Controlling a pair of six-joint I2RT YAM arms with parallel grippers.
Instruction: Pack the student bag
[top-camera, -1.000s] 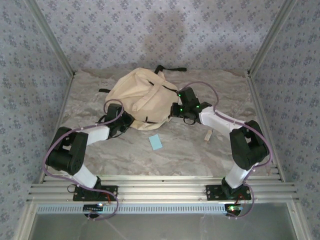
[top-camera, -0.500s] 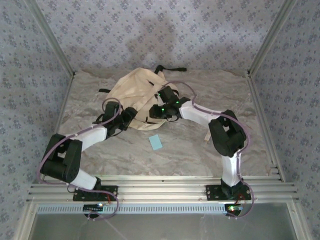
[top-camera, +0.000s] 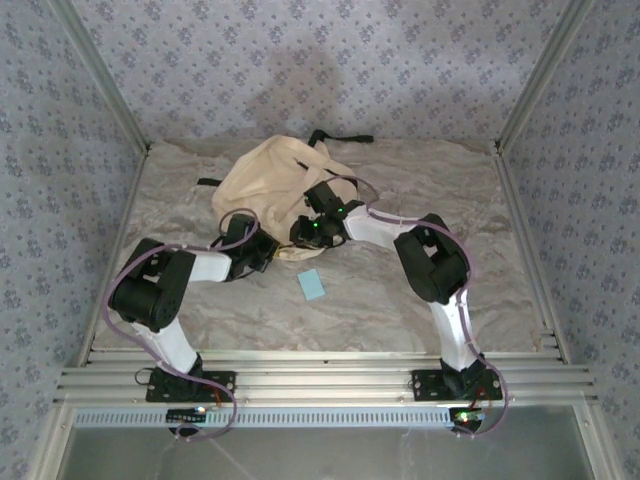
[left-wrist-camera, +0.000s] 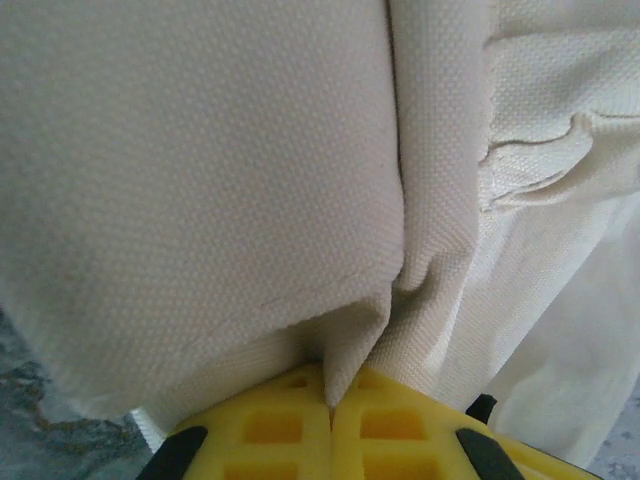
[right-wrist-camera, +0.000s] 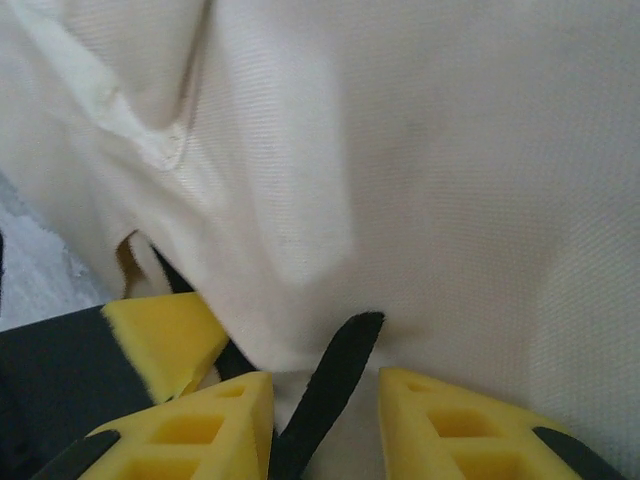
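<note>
In front of the student bag (top-camera: 265, 185), a blue card (top-camera: 312, 285) lies unpacked. At the bag's near-left edge, a fold of cream fabric has been re-pinched by the left gripper (left-wrist-camera: 330, 395), pads pressed together. The right gripper (right-wrist-camera: 325, 400) has been brought from the bag's right side to its near edge, jaws now parted astride a black strap (right-wrist-camera: 335, 365). The bag lies slumped beyond both; holding it open is judged half prepared.
</note>
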